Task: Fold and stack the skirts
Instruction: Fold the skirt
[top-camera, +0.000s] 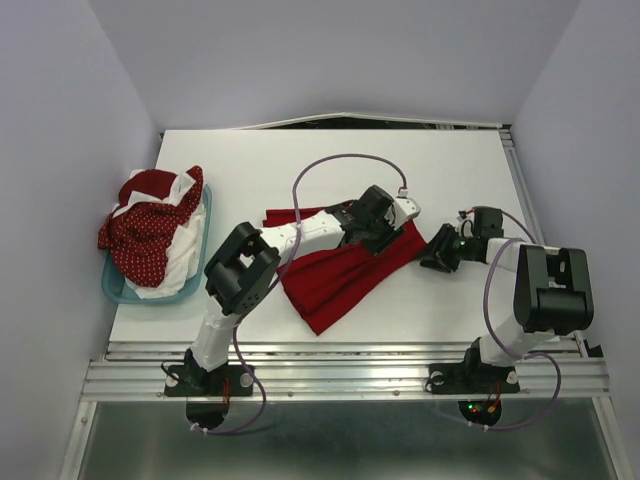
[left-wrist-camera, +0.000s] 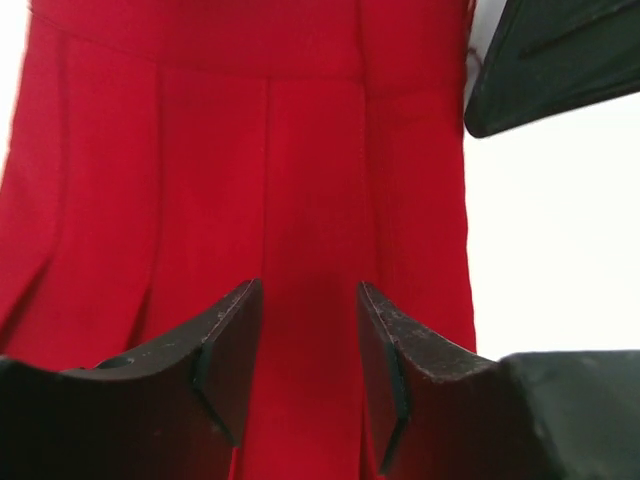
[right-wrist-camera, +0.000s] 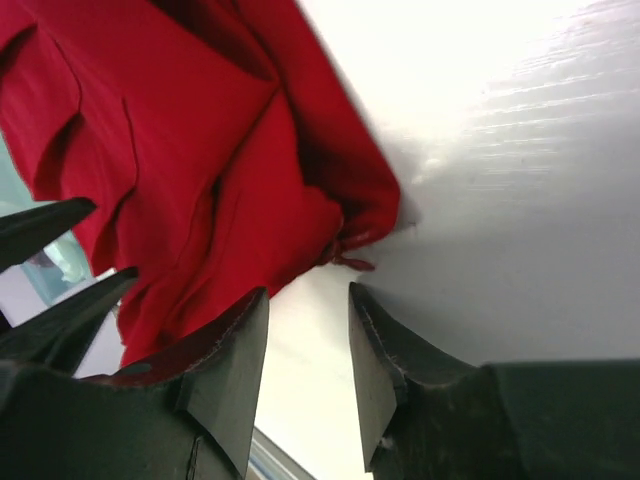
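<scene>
Left wrist cam first: the left gripper (left-wrist-camera: 310, 290) is released, jaws roughly half apart with nothing pinched. It hangs right over the red skirt (left-wrist-camera: 300, 150), which lies flat under it, pleats running away from the fingertips. Bare white desk (left-wrist-camera: 560, 250) shows off to the gripper's right.

Right wrist cam: the right gripper (right-wrist-camera: 308, 292) is let go too, jaws parted with only desk showing in the gap. The bunched corner of the red skirt sits just ahead and to the left of its tips, close to the left finger; can't tell if it's touching. The left gripper's fingers (right-wrist-camera: 45, 228) poke in from the far left.

From the top: the left arm (top-camera: 240, 275) stretches across the skirt, and the right arm (top-camera: 545, 285) bends in toward the skirt's right end, so both grippers sit close together there. Well off to the left of both is a teal tub (top-camera: 118, 288) holding the dotted skirt (top-camera: 145, 240) and a white skirt (top-camera: 178, 255), heaped and unfolded.
</scene>
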